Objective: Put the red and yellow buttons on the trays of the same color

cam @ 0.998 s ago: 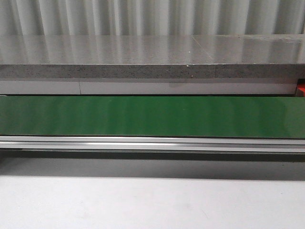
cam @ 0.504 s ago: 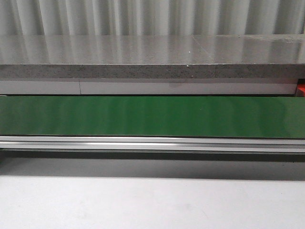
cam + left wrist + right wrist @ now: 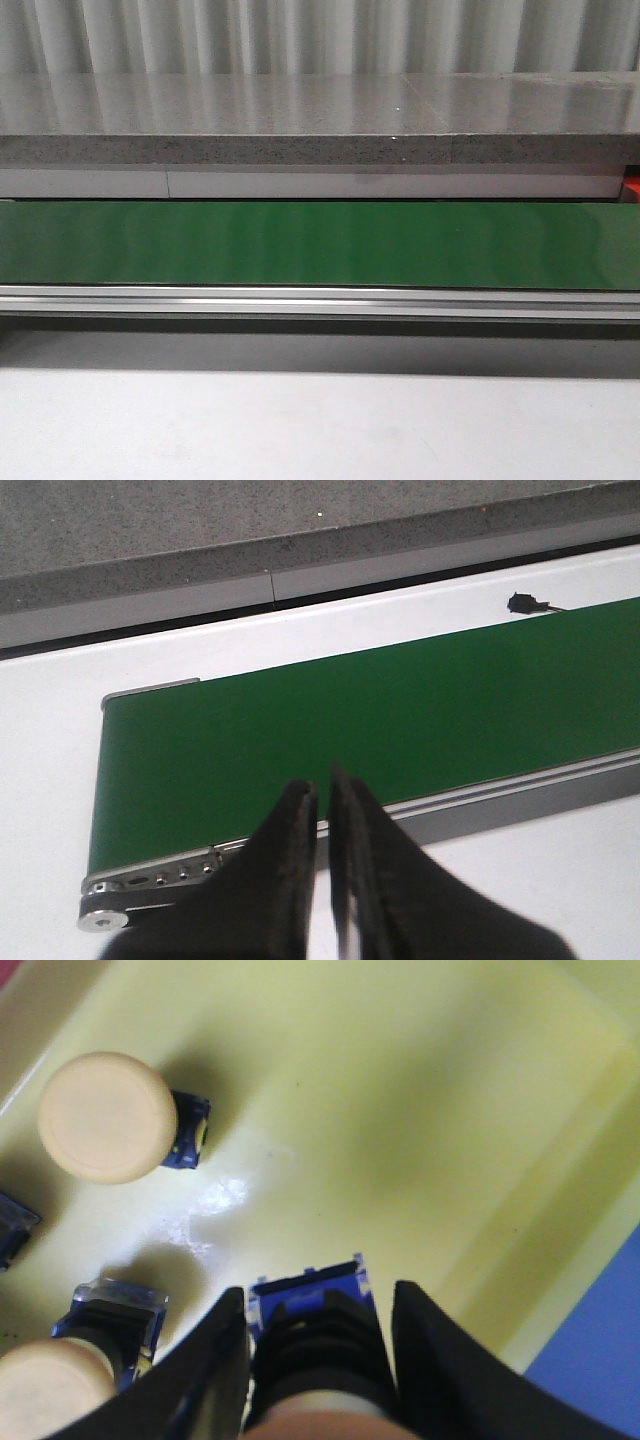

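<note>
Yellow tray (image 3: 420,1090) holds three yellow buttons (image 3: 108,1117); right gripper (image 3: 318,1345) clasps a fourth button (image 3: 310,1310) over it. Left gripper (image 3: 322,810), nearly closed and empty, appears only in its wrist view, above the green belt (image 3: 350,730).

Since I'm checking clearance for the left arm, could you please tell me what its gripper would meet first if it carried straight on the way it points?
Most likely the green conveyor belt: the left gripper, jaws nearly closed, points down onto it, with nothing visible between. Depth is unclear from this single view.

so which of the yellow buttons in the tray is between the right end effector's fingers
The button with its blue base toward the tray middle, flanked by the right end effector fingers. The other three stand free.
</note>
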### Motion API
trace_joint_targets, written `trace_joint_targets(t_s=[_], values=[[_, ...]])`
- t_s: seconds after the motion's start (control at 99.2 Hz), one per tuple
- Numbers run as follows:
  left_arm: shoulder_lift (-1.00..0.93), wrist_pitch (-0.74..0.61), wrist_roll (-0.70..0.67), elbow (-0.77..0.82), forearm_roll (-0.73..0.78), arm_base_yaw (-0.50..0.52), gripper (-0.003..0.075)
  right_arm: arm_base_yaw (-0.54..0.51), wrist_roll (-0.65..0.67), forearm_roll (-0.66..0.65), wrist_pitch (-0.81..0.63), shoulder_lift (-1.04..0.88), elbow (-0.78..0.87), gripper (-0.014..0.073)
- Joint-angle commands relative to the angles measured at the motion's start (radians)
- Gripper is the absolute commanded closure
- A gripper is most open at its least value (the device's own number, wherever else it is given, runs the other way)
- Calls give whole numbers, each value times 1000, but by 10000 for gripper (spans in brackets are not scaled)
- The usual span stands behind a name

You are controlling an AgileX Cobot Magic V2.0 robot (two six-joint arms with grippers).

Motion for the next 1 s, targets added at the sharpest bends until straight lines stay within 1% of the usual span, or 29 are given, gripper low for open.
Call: trace_joint_targets(t_s=[0.0,0.232,0.454,0.544,0.615,0.686,0.736,0.786,0.857,0.927,0.988], values=[[7,-72,0,-27,-15,-7,726,-7,2,-13,-59,16,-5,525],[7,-72,0,-27,-15,-7,726,-7,2,2,-140,105,3,525],[7,-72,0,-27,-15,-7,726,-6,2,2,-158,169,3,525],[7,-72,0,-27,-15,-7,726,-6,2,2,-164,184,3,505],[7,-72,0,-27,-15,-7,726,-6,2,2,-164,187,3,447],[7,-72,0,-27,-15,-7,726,-6,2,2,-166,187,3,361],[7,-72,0,-27,-15,-7,726,-6,2,2,-167,187,3,281],[7,-72,0,-27,-15,-7,726,-6,2,2,-167,187,3,172],[7,-72,0,-27,-15,-7,726,-6,2,2,-163,187,3,51],[7,-72,0,-27,-15,-7,726,-6,2,2,-163,187,3,-8],[7,-72,0,-27,-15,-7,726,-6,2,2,-161,184,3,-10]])
